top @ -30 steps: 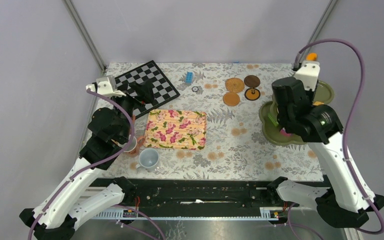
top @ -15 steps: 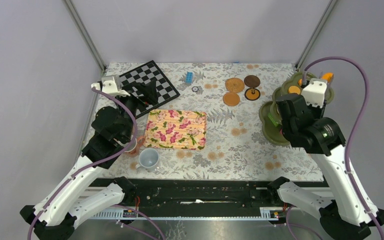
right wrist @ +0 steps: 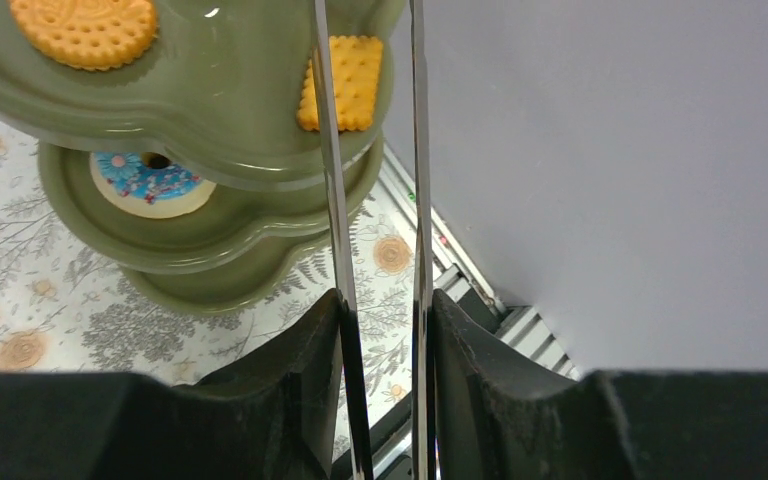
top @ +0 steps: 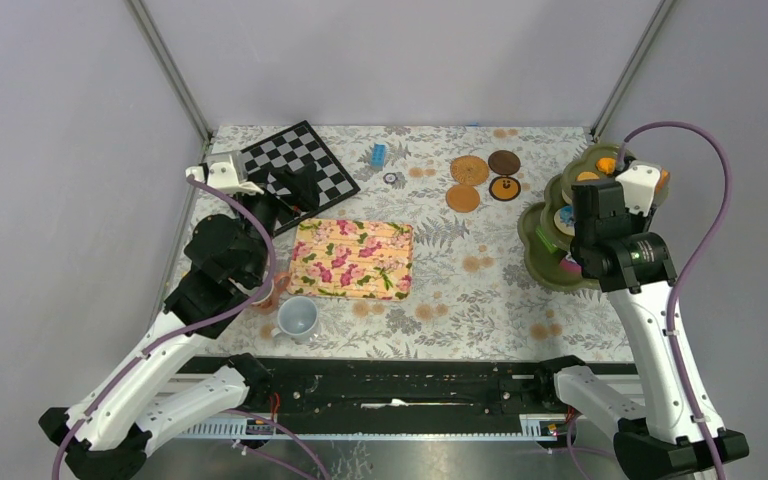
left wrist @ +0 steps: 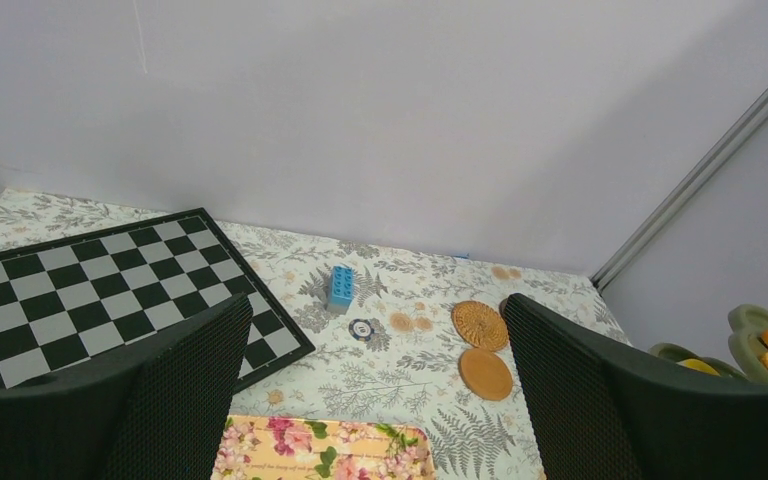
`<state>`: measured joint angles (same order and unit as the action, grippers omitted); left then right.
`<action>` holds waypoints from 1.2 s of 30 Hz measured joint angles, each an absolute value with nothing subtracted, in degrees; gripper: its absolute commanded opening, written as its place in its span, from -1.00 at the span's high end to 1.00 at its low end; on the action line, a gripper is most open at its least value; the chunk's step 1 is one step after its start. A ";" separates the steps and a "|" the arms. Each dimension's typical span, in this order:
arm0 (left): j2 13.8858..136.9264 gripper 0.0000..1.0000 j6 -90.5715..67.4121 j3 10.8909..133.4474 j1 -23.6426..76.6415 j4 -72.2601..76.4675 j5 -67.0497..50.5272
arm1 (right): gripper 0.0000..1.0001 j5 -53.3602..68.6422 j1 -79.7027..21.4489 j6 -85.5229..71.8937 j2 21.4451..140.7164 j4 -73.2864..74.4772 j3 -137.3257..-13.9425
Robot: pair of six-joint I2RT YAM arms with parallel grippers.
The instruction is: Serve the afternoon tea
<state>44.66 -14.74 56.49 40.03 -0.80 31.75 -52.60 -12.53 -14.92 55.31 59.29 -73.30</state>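
Right arm (top: 650, 320) swings back off the green stand (top: 538, 265) at the right edge of the tabletop (top: 480, 300), so the pastries (right wrist: 85, 30) on its plates show again — the right claw (right wrist: 380, 330) stays partly shut on the metal tongs (right wrist: 332, 200), already holding an orange pastry, while the left claw (left wrist: 375, 360) gapes wide, empty.

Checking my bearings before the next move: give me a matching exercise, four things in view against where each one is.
Things:
1. blue brick
2. grey-blue mug
3. blue-iced doughnut
4. metal tongs

Places:
A. between the right gripper fingers
B. on the green stand, a tier below the biscuits
C. off the floral mat, by its near-left corner
D. beside the chessboard

Pairs: 1-D, 2-C, 3-B, 4-A
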 measured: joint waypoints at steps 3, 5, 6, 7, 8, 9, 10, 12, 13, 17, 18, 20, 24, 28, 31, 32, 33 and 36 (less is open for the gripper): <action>44.60 -0.98 -14.61 56.49 40.32 -0.80 31.75 | 0.38 -49.28 -10.83 -13.76 55.40 57.32 -72.82; 44.53 -0.98 -14.57 56.49 40.42 -0.80 31.79 | 0.37 -47.59 -10.22 -13.06 55.40 55.81 -72.58; 44.47 -0.98 -14.55 56.49 40.42 -0.80 31.79 | 0.37 -46.74 -9.76 -12.75 55.42 55.20 -72.38; 44.40 -0.98 -14.55 56.49 40.42 -0.80 31.81 | 0.36 -46.02 -9.21 -12.43 55.46 54.65 -72.20; 44.31 -0.98 -14.52 56.49 40.42 -0.80 31.88 | 0.35 -45.30 -8.58 -12.16 55.55 54.28 -72.05; 44.29 -0.98 -14.52 56.49 40.42 -0.78 31.92 | 0.33 -44.82 -7.97 -11.94 55.64 54.06 -71.92; 44.27 -0.98 -14.52 56.49 40.42 -0.78 31.94 | 0.30 -44.31 -7.42 -11.73 55.68 53.80 -71.79; 44.27 -0.98 -14.46 56.49 40.45 -0.80 31.94 | 0.23 -43.72 -6.57 -11.40 55.66 53.39 -71.55; 44.27 -0.98 -14.44 56.49 40.47 -0.80 31.94 | 0.19 -43.53 -6.20 -11.25 55.66 53.25 -71.42; 44.27 -0.98 -14.41 56.49 40.58 -0.80 31.92 | 0.07 -42.68 -5.39 -10.59 55.68 52.82 -70.59; 44.27 -0.98 -14.41 56.49 40.58 -0.78 31.92 | 0.04 -42.30 -5.23 -10.44 55.77 52.80 -70.43; 44.27 -0.98 -14.41 56.49 40.58 -0.78 31.94 | -0.03 -42.02 -5.19 -10.26 56.05 52.66 -70.39; 44.27 -0.98 -14.39 56.49 40.58 -0.80 31.94 | -0.12 -41.78 -5.08 -10.04 56.75 51.81 -70.39; 44.27 -0.98 -14.37 56.49 40.58 -0.80 31.94 | -0.15 -41.30 -4.97 -10.13 56.80 52.27 -70.89; 44.27 -0.98 -14.37 56.49 40.58 -0.80 31.94 | -0.15 -41.25 -4.97 -10.28 56.73 53.65 -72.66; 44.29 -0.98 -14.37 56.49 40.58 -0.78 31.94 | -0.15 -41.32 -4.97 -10.31 56.58 54.15 -73.41; 44.29 -0.98 -14.39 56.49 40.58 -0.80 31.92 | -0.15 -41.41 -4.97 -10.31 56.27 54.65 -74.15; 44.29 -0.98 -14.39 56.49 40.58 -0.80 31.92 | -0.15 -41.91 -4.97 -10.24 54.39 55.44 -76.18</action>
<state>44.29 -14.39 56.49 40.58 -0.80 31.92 -41.91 -4.97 -10.24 54.39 55.44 -76.18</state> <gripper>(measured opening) 0.990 0.574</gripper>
